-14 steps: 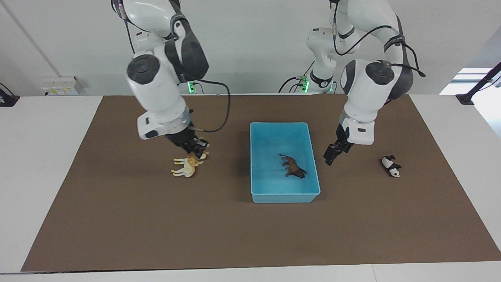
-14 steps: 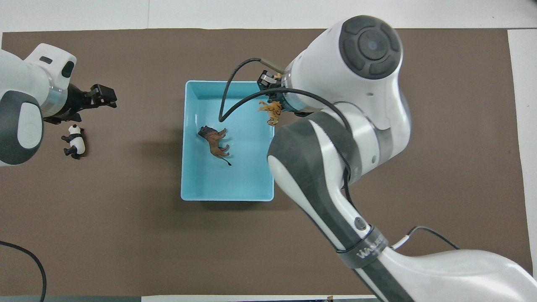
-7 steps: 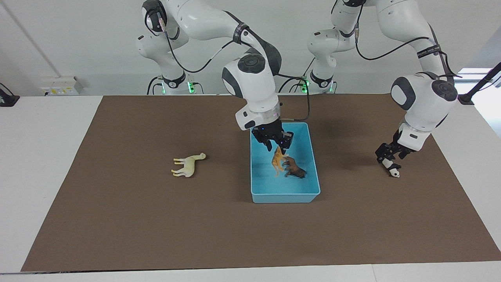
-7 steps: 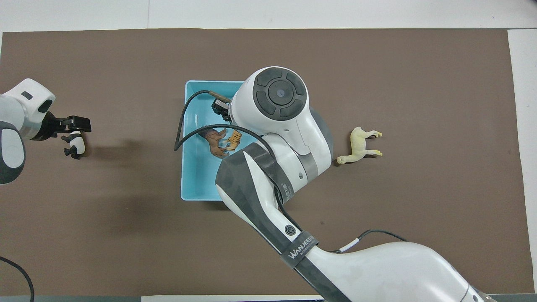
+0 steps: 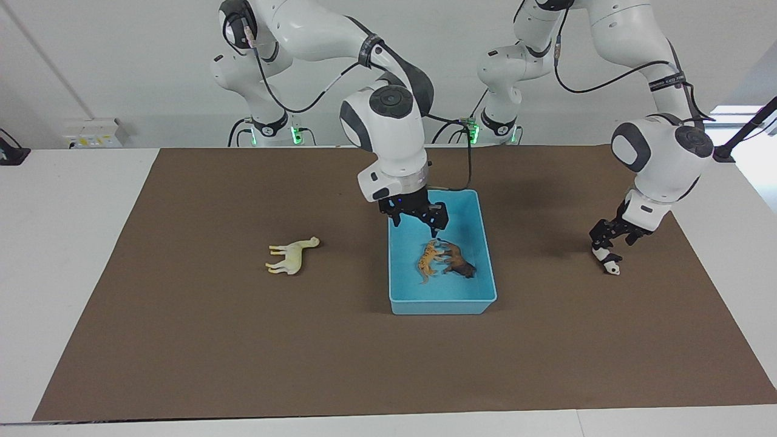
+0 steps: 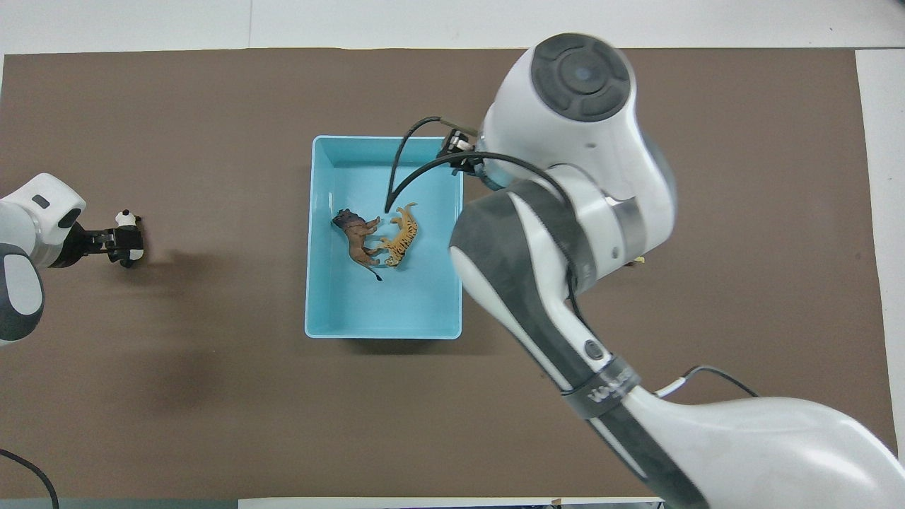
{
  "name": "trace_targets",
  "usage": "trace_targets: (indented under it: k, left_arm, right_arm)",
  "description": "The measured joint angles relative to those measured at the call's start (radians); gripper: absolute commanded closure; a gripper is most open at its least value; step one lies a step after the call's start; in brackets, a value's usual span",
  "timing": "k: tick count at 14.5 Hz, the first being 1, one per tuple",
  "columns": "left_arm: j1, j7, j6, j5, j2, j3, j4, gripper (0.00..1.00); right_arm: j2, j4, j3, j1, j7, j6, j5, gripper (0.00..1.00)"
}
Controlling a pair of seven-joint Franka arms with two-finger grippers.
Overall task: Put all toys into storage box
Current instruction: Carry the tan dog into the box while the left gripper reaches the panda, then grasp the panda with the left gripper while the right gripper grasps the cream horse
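From across the table, the right pincer (image 5: 414, 223) hangs spread over the light blue plastic storage box (image 5: 485, 296), at twelve o'clock from the orange striped tiger figurine (image 5: 427, 260) and brown maned lion figurine (image 5: 459, 262) lying inside, while the pale cream long-necked animal figurine (image 5: 292, 255) lies on the brown mat (image 5: 243, 352) toward the right arm's end. From overhead, the left pincer (image 6: 113, 240) stands spread about the black-and-white panda figurine (image 6: 129, 237) at the box's nine o'clock; whether it touches, I cannot tell.

Robot lab; two Franka arms (image 5: 388, 115)
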Motion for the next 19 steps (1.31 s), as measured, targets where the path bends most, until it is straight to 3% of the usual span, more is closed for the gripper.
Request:
trace_targets:
  k: [4,10,15,16,17,19]
  left_arm:
    - [0.006,-0.015,0.029,0.0,-0.003,-0.001,-0.038,0.0]
    - [0.006,-0.029,0.076,0.0,-0.001,-0.005,-0.039,0.0]
    - [0.006,-0.03,0.125,0.0,0.031,-0.006,-0.041,0.0]
    - [0.006,-0.03,0.129,0.0,0.037,-0.006,-0.041,0.11]
    - [0.006,-0.03,0.132,0.0,0.041,-0.007,-0.041,0.13]
    - [0.005,-0.031,0.132,0.0,0.042,-0.008,-0.041,0.35]
  right_arm:
    - [-0.06,-0.059,-0.003,-0.158,-0.335,-0.085,0.0,0.0]
    - [-0.15,-0.381,-0.004,-0.258,-0.637,0.12,0.0,0.0]
    - [-0.203,-0.57,0.003,-0.249,-0.654,0.255,0.0,0.0]
    - [-0.206,-0.6,0.004,-0.242,-0.651,0.297,0.0,0.0]
    - [-0.209,-0.632,0.004,-0.232,-0.644,0.348,0.0,0.0]
    - [-0.211,-0.664,0.005,-0.219,-0.607,0.403,0.0,0.0]
